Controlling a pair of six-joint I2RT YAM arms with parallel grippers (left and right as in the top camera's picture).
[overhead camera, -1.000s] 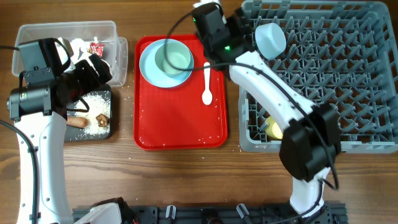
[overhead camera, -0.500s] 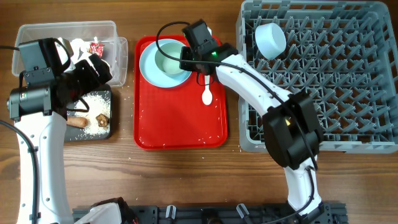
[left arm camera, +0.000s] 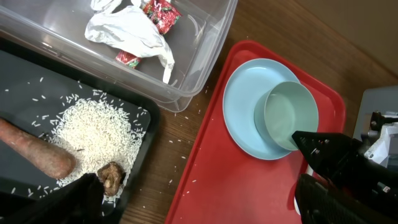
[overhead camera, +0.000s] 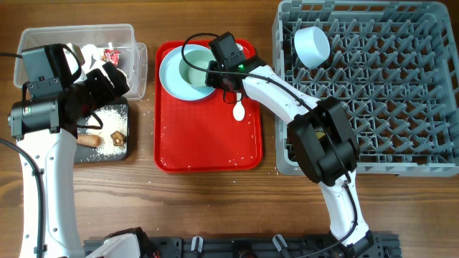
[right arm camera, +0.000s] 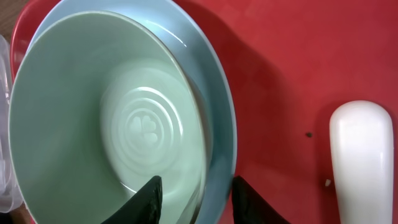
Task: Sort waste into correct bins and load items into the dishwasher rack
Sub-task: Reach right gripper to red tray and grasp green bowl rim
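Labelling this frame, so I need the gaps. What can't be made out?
White spoon: right wrist view, cut off by the bottom edge.
Sausage stick: left wrist view, cut by the left edge.
Rack front-left corner: overhead, covered by the right arm.
Right gripper touching the green bowl or not: right wrist view, only the fingertips in frame.

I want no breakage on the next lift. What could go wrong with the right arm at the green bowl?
The right tool straddles the rim of the pale green bowl; the edge of the pale blue plate seems to lie in the same gap, so closing might catch both. A one-sided rim grip may let the bowl tilt or slip when lifted. The white spoon lies close by and could get knocked.
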